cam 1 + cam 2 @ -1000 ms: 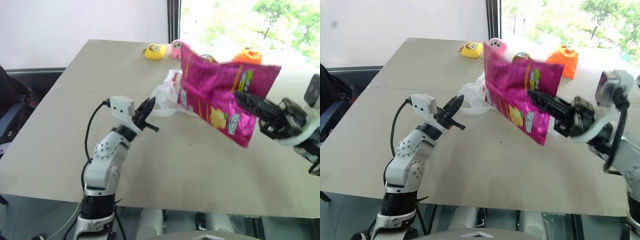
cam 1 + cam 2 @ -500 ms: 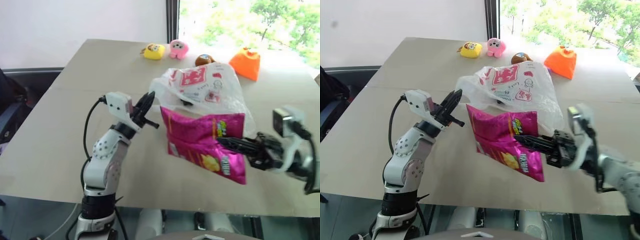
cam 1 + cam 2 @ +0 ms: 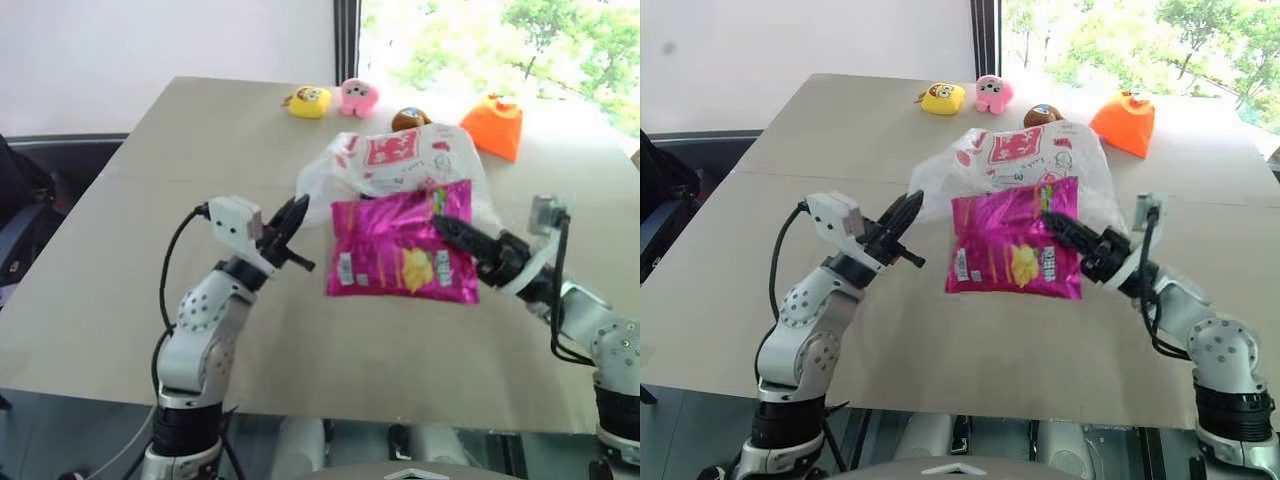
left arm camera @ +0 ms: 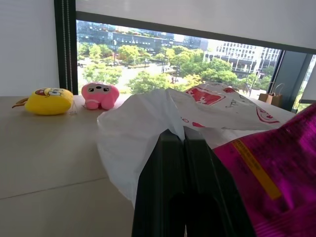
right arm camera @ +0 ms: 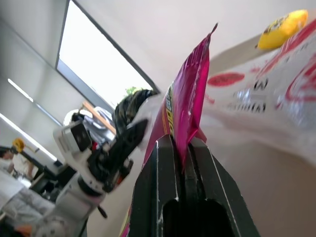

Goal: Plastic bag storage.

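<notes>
Early going: large crinkly translucent white plastic bag with red printing [image 3: 405,165] puffed open on the tan table [image 3: 150,220], centre frame, nothing stowed yet. Left pincer [image 3: 288,228] clamped shut on the bag's near-left edge, holding the mouth. Right pincer [image 3: 455,230] pinched tight on glossy magenta chips packet [image 3: 400,255], dangling just in front of the bag.

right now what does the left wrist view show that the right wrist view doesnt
Left wrist view alone: the pink plush toy, the window with trees and buildings outside, and the left gripper shut on an edge of the plastic bag.

Right wrist view alone: the right gripper shut on the pink chips packet, seen edge-on, and the left arm's wrist camera.

Both: the plastic bag with red print, the chips packet, the yellow plush toy and the table.
</notes>
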Tool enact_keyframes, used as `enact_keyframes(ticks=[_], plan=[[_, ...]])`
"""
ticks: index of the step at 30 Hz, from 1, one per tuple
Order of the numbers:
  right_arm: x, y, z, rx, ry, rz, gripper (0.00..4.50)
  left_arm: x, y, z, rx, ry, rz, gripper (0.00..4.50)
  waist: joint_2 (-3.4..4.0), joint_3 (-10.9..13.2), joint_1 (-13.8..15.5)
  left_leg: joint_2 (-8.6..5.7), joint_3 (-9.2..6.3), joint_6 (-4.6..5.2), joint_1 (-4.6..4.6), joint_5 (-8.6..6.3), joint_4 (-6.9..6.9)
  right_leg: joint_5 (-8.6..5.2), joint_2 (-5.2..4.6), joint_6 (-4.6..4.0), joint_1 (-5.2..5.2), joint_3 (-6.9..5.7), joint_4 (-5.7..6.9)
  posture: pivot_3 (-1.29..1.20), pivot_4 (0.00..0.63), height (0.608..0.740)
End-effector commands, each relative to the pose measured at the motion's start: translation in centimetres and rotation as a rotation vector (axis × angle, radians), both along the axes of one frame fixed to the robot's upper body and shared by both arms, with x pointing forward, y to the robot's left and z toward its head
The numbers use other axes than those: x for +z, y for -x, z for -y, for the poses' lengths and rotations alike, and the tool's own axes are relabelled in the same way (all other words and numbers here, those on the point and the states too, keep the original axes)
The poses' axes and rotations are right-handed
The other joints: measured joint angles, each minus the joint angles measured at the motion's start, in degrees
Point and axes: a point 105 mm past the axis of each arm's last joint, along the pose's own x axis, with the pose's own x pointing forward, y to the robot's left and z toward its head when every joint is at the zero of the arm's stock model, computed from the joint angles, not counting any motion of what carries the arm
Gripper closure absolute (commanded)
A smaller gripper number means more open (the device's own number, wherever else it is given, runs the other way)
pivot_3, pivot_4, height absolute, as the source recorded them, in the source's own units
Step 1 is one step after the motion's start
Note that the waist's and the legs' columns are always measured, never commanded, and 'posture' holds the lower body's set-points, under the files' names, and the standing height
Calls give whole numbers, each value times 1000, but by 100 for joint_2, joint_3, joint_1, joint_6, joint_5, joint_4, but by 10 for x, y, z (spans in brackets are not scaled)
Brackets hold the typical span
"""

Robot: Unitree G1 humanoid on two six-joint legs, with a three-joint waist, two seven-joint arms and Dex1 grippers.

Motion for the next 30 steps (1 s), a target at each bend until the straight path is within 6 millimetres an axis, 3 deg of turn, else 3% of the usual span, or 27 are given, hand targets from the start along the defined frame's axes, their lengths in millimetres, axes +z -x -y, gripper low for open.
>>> enact_keyframes(ticks=[1, 8, 15, 19, 25, 28, 30], plan=[[22, -2, 15, -37, -86, 52, 4444, 13, 8, 4, -24, -14, 68, 4500, 0, 0, 1, 0, -1, 0, 0, 0, 0, 0, 0, 0, 0, -1, 0, 0, 150, 740], [30, -17, 24, -144, -126, 64, 4444, 9, 11, 9, -47, -23, 56, 4500, 1, 0, -9, 1, 1, 1, 1, 0, -1, 0, 1, 0, -1, 1, 2, 0, 150, 740], [56, -22, 23, -168, -359, 81, 4444, 10, 10, 15, -67, -27, 56, 4500, 3, 1, -2, 2, 4, 0, -1, 0, -2, 0, 1, 0, -6, 3, 4, 0, 150, 740], [60, -28, 19, -195, -454, 72, 4444, 11, 8, 18, -76, -29, 60, 4500, 6, 2, -7, 2, 5, -1, -3, 1, -3, 0, 1, 0, -11, 4, 6, 0, 150, 740], [36, -59, -11, -455, -138, 194, 4444, 17, 7, 23, -87, -18, 71, 4500, 10, 2, -35, 2, 18, -17, -4, 10, -4, 0, 1, 0, -22, 13, 11, 0, 150, 740], [26, -70, -22, -552, 85, 364, 4444, 21, 4, 27, -97, -8, 79, 4500, 11, 3, -38, 2, 19, -24, -6, 14, -5, 0, 2, 0, -24, 14, 11, 0, 150, 740], [27, -73, -28, -582, 142, 449, 4444, 21, 3, 28, -100, -4, 81, 4500, 12, 3, -35, 1, 22, -24, -8, 14, -5, 0, 2, 1, -27, 16, 11, 0, 150, 740]])
